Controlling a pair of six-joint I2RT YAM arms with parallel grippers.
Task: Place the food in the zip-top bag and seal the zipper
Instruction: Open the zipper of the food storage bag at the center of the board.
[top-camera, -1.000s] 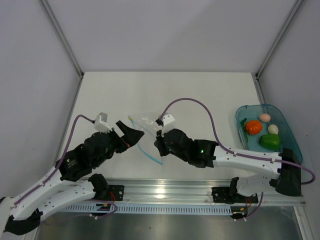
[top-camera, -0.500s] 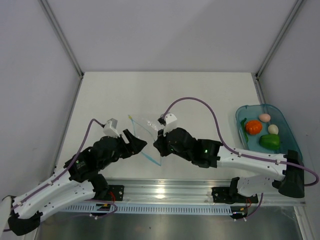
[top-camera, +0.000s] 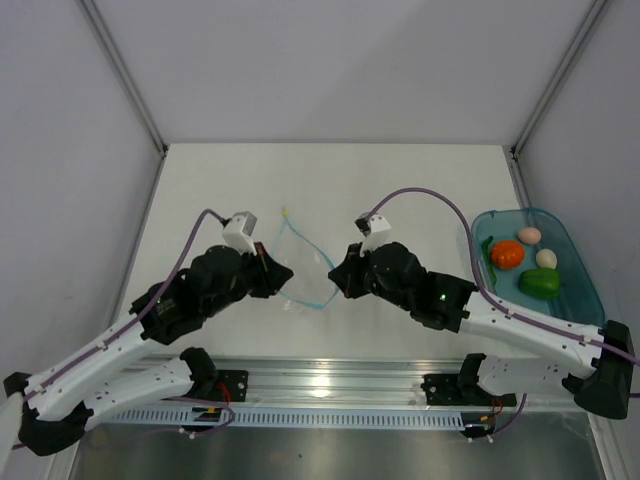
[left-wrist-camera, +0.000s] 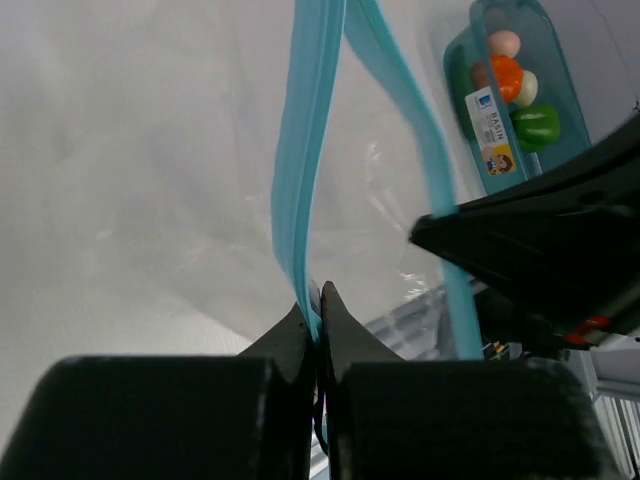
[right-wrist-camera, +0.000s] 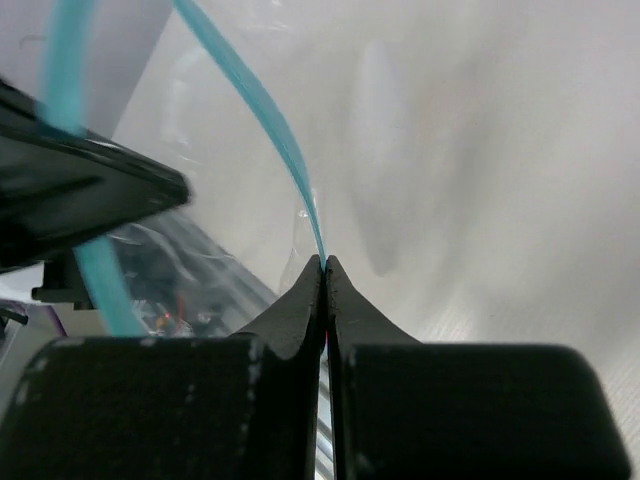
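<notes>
Top view: zip-top bag (top-camera: 303, 265) is held up betw. the two arms, over the front-middle of the white table (top-camera: 400, 190). Its zipper (top-camera: 305, 236) is split into two teal strands, so the mouth gapes. Left gripper (top-camera: 287, 280) and right gripper (top-camera: 336, 270) each pinch one strand, jaws pressed together w/ only the strip betw. them. Teal tray (top-camera: 578, 262) sits at the table's right edge, well apart from the bag. All five foods lie in it: orange-red round toy (top-camera: 507, 253), green pepper toy (top-camera: 540, 283) nearest the arms, a long thin green one at the left wall, and two pale eggs, one (top-camera: 529, 235) at the far end and one (top-camera: 546, 258) just right of the orange toy.

Left wrist view: fingertips are clamped on a strand that runs straight up from them. The 2nd strand curves right, passing behind the right gripper's dark finger. Crinkly clear film shows behind. The tray is upper right w/ a white label (left-wrist-camera: 490, 128) on its wall and the foods inside.

Right wrist view: jaws are tight on a strand rising up-left. The left gripper shows as a dark blur at left, w/ the other strand beside it.
</notes>
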